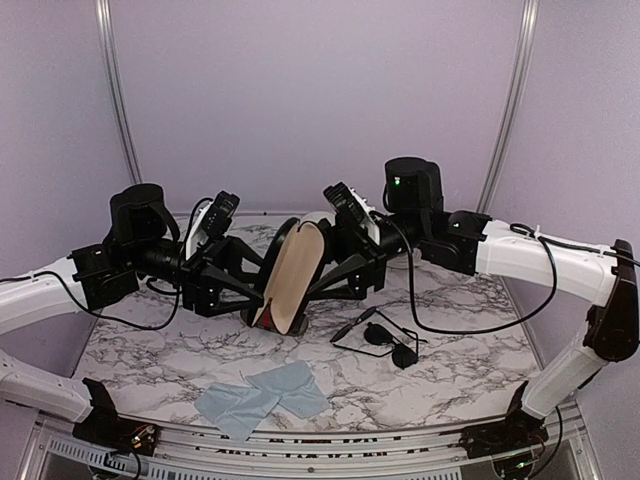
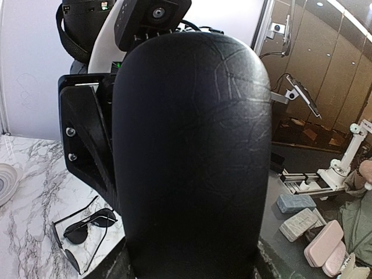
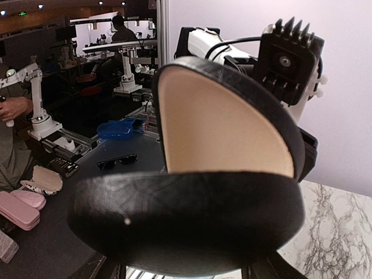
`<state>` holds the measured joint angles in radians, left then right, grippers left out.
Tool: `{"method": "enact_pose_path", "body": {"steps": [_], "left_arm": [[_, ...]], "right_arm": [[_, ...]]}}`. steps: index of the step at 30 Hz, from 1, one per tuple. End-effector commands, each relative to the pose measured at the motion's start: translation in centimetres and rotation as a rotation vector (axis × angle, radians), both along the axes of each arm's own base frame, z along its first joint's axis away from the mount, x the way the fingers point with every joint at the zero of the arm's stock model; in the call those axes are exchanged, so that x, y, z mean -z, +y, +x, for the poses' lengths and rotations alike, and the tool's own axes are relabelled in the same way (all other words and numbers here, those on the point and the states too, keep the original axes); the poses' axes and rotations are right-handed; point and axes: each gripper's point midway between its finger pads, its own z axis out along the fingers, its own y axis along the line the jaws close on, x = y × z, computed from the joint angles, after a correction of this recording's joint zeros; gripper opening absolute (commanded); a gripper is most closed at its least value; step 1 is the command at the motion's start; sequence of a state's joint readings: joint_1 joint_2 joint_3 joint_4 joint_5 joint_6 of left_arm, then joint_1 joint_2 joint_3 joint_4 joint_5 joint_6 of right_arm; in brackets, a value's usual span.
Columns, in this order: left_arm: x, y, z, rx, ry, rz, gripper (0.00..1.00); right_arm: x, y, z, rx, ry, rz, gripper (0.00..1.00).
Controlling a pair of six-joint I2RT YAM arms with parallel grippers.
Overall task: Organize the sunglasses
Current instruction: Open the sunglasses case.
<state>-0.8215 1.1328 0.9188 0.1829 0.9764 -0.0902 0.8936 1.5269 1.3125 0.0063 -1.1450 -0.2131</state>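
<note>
A glossy black case (image 1: 296, 272) with a tan lining is held open in the air by both grippers, above the middle of the marble table (image 1: 460, 370). My left gripper (image 1: 262, 285) is shut on its dark outer half, which fills the left wrist view (image 2: 192, 151). My right gripper (image 1: 332, 276) is shut on the other half, whose black shell (image 3: 186, 215) sits before the tan inside (image 3: 221, 116). The sunglasses (image 1: 382, 334), thin black wire with dark lenses, lie unfolded on the table to the right of the case, also seen low left past the case (image 2: 81, 229).
A pale blue cloth (image 1: 262, 393) lies crumpled near the front edge, left of centre. The rim of a white dish (image 2: 6, 181) shows at the far left of the left wrist view. Metal rails run up the back wall.
</note>
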Motion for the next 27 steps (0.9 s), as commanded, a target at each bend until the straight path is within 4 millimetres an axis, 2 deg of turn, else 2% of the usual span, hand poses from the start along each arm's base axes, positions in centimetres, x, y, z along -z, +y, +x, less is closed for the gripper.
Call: {"method": "enact_pose_path", "body": {"steps": [1, 11, 23, 27], "left_arm": [[-2.1, 0.4, -2.8, 0.149, -0.019, -0.058, 0.39], [-2.2, 0.5, -3.2, 0.175, -0.005, -0.065, 0.38], [-2.4, 0.6, -3.5, 0.203, 0.006, -0.069, 0.36], [-2.3, 0.4, -3.1, 0.180, 0.003, -0.070, 0.36]], "right_arm": [[-1.4, 0.0, 1.0, 0.030, -0.076, 0.045, 0.50], [-1.0, -0.5, 0.8, 0.045, -0.103, 0.036, 0.59], [-0.4, -1.0, 2.3, 0.133, -0.120, 0.019, 0.72], [-0.2, -1.1, 2.7, 0.156, -0.122, 0.008, 0.77]]}}
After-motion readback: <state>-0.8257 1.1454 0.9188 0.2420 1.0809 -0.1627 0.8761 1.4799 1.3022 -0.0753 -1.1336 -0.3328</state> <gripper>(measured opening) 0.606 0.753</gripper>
